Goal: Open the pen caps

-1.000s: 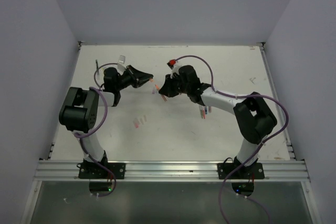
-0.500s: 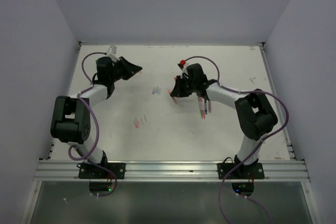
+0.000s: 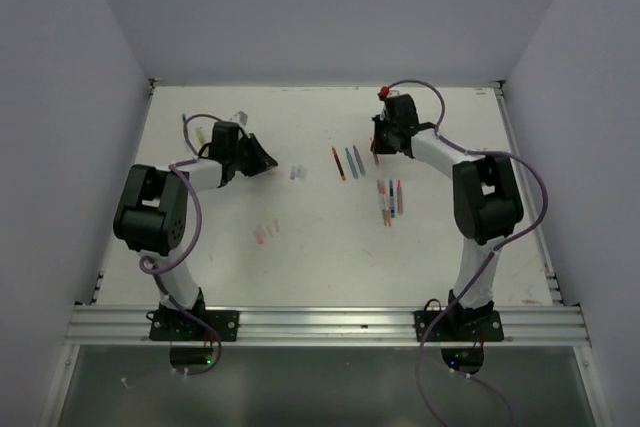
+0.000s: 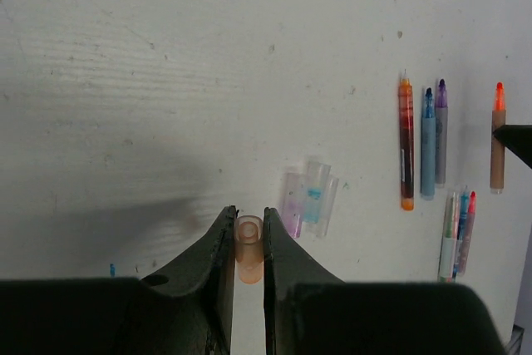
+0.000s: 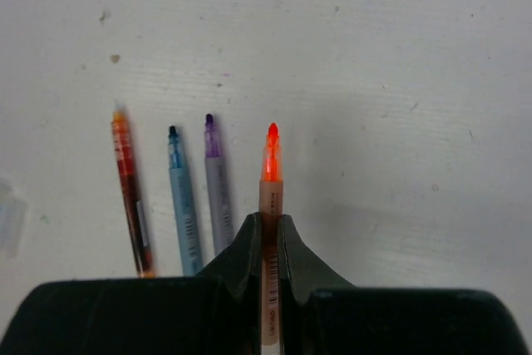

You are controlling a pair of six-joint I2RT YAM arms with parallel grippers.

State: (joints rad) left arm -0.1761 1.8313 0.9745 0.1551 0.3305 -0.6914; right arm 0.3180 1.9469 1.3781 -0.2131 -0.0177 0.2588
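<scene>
Between the fingers of the left gripper [image 4: 248,226] sits a short pink-orange cap [image 4: 248,251], pinched on both sides and held just above the table [image 4: 125,81], its open end facing outward. Just ahead of it lies a small cluster of loose clear caps [image 4: 308,199], tinted purple and teal, touching one another on the white surface.

Across the table, the right gripper [image 5: 270,226] is clamped on an orange-tipped pen [image 5: 271,180]. The bare nib points away from the wrist, so this pen is already uncapped. Just beside it, to its left in the wrist view, three more pens lie in a row with their nibs exposed: a purple pen [image 5: 218,197], a blue pen [image 5: 181,205] and an orange pen [image 5: 131,197].

By that count four pens look opened. Three of them are laid out and one is in hand, and its cap is probably the one the left gripper holds.

Also opened, it seems, is the bundle of pens [image 3: 388,202] lying nearer the right arm's base. From the overhead and left wrist views they appear uncapped, though they are too small to be sure. A couple of pinkish pieces [image 3: 264,233] lie near the left arm, and I cannot tell whether those are caps or pens.
</scene>
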